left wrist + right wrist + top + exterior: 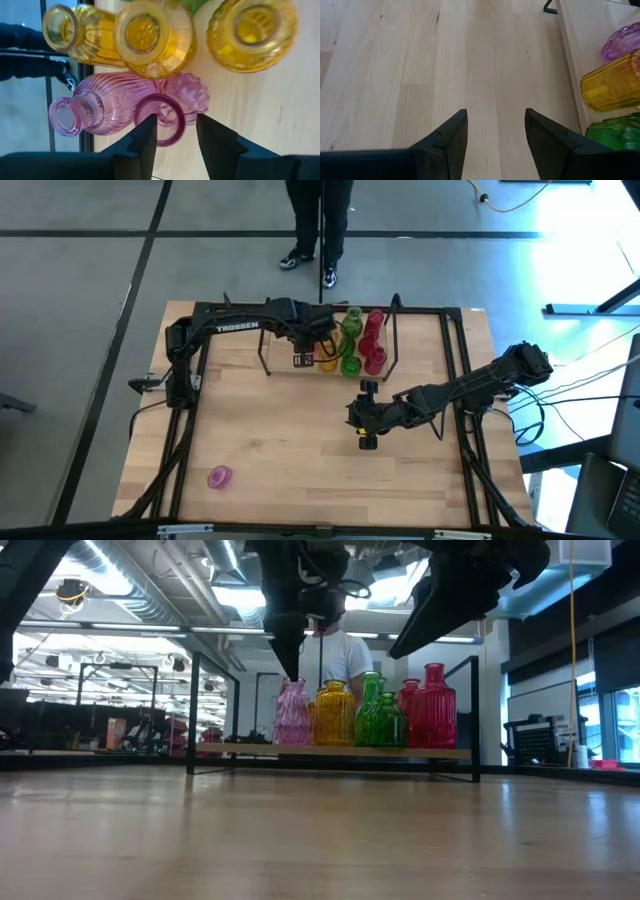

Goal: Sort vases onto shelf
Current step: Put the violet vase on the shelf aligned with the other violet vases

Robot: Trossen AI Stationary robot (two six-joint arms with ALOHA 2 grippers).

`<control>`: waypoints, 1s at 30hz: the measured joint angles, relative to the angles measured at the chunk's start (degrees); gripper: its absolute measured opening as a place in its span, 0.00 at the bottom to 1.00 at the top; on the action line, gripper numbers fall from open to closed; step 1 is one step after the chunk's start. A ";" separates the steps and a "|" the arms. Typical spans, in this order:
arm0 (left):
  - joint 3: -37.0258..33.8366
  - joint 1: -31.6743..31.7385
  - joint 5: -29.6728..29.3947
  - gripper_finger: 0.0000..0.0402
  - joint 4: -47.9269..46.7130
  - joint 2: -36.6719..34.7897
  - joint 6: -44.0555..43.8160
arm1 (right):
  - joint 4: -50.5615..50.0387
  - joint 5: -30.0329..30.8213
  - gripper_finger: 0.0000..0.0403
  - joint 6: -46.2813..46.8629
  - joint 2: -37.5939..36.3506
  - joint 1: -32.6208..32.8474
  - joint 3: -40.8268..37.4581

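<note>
The shelf (250,748) stands at the table's far middle and carries pink (293,715), yellow (335,715), green (378,712) and red (432,705) vases upright on their bases. My left gripper (175,120) is open and points down over the shelf's left end. Its fingers stand on either side of the mouth ring (161,102) of a bumpy pink vase (192,95). A ribbed pink vase (95,112) and several yellow vases (150,37) stand close by. My right gripper (496,117) is open and holds nothing, over bare tabletop in front of the shelf (366,415). My left gripper comes at the bumpy pink vase from above, pointing down. One finger (147,132) overlaps the rim of its mouth in the wrist view; the other stands clear. Whether any finger touches the glass, I cannot tell. The vase stands upright on the shelf board.
Another pink vase (219,477) lies on its side near the table's near left corner. A person (320,230) stands just beyond the far edge, behind the shelf. Black frame rails (185,430) run along the table's sides. Bare wood lies between the shelf and the near edge.
</note>
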 joint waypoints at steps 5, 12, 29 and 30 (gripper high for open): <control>0.00 -1.24 0.75 0.33 -0.28 -2.93 -0.29 | 0.05 -0.12 0.44 0.00 0.02 0.00 0.00; -0.01 -4.61 1.32 0.33 -3.50 -8.57 -2.58 | 0.08 -0.15 0.44 0.02 0.04 0.00 0.00; -0.02 -29.23 3.61 0.33 -16.98 -24.11 -28.53 | 0.35 -0.58 0.44 0.02 0.04 0.00 -0.02; -0.02 -31.39 3.31 0.33 -17.47 -24.38 -30.89 | 0.36 -0.58 0.44 0.02 0.04 0.00 -0.02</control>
